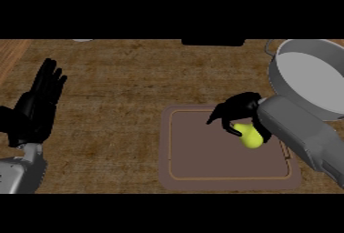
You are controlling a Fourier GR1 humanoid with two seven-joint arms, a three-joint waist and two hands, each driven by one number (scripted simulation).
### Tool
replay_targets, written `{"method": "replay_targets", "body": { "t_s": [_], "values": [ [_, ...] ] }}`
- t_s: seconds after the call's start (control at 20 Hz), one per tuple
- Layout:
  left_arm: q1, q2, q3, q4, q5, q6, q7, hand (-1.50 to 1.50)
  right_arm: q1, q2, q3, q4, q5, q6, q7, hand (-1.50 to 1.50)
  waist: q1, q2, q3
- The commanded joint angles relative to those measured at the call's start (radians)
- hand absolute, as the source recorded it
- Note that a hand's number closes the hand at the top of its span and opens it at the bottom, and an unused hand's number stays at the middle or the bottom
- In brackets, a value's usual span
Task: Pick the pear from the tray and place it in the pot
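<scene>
Pear [252, 136], yellow-green, within the tray [201, 150], right of its middle, toward the far side. Lower end shows; upper end hidden under fingers. Cannot tell whether it rests on the tray floor or sits just off it.

Tray: brown, rounded corners, thin lighter line inside the rim. Lies flat on the table [114, 91], at the near right of the view. Nothing else seen in it.

Right forearm, grey, enters from the lower right and crosses the tray's right edge. Right hand [238, 109] is over the tray's far right part, fingers and thumb curled round the pear from above, grasping it.

Left hand [37, 111] at the left edge, well apart from the tray. Fingers straight, pointing up the view, holding nothing. Resting. Its grey forearm shows in the lower left corner.

Pot [274, 75]: grey, round, open top, at the far right, beyond the tray's far right corner and apart from it. Right side is cut by the view's edge. The right forearm overlaps its near rim. Pale grey inside.

Table: brown, wood-grained, with a lighter strip at the far left.
</scene>
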Motion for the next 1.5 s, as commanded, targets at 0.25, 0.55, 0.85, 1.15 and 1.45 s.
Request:
{"method": "replay_targets", "body": {
  "t_s": [0.25,0.55,0.85,1.15,1.45],
  "values": [
    [0.086,0.017,0.064,0.008,0.002,0.023,-0.013,0.00,0.303,-0.203,-0.180,-0.177,-0.124,-0.282,0.131,1.50,-0.134,-0.026,0.010],
    [0.087,0.007,0.059,0.003,-0.016,0.040,-0.006,0.00,0.489,-0.386,-0.271,-0.475,-0.198,-0.395,0.188,1.50,-0.135,-0.017,0.008],
    [0.120,0.012,0.065,-0.045,-0.014,0.044,0.007,0.00,0.576,-0.457,-0.523,-0.660,-0.469,-0.484,0.241,1.50,-0.133,-0.020,0.010],
    [0.117,0.022,0.070,-0.062,-0.003,0.020,0.015,0.00,0.694,-0.595,-0.757,-0.831,-0.691,-0.563,0.289,1.50,-0.118,-0.010,0.009],
    [0.067,-0.011,0.042,-0.021,-0.024,0.005,-0.018,0.00,0.829,-0.724,-0.968,-0.880,-0.831,-0.579,0.328,1.50,-0.067,0.009,0.011]
  ]
}}
